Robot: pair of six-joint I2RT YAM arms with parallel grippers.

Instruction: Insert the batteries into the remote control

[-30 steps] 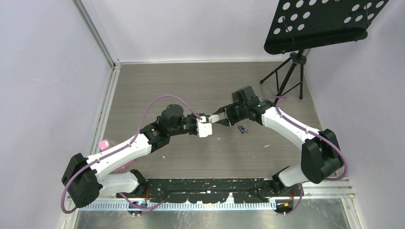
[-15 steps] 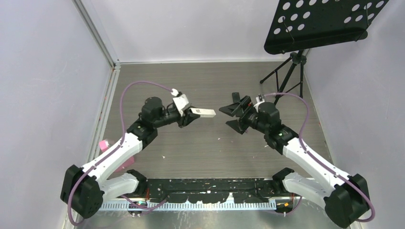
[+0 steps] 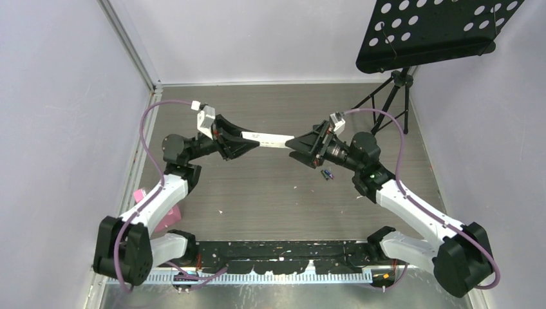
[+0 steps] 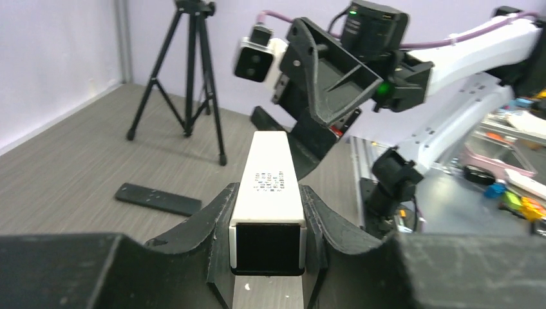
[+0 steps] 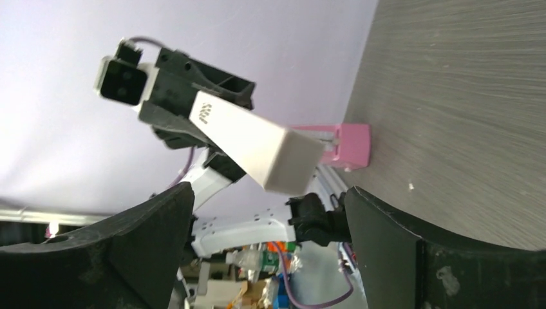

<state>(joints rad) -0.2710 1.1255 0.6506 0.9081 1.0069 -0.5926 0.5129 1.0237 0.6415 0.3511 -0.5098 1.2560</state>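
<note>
Though a white box is raised clear of the table (image 3: 257, 193), clenched in the left gripper (image 3: 239, 138) and its far end between the spread, empty jaws of the right gripper (image 3: 295, 143), the remote control is judged unloaded: batteries (image 3: 327, 174) lying loose on the table beneath, insertion wholly outstanding.

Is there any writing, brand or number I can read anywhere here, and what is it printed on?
No text here is legible.
On the white box, top face, held in the left gripper: a few lines of tiny dark print, too small to read.
Same box, right wrist view: a short dark marking near the held end, blurred, unreadable.
</note>
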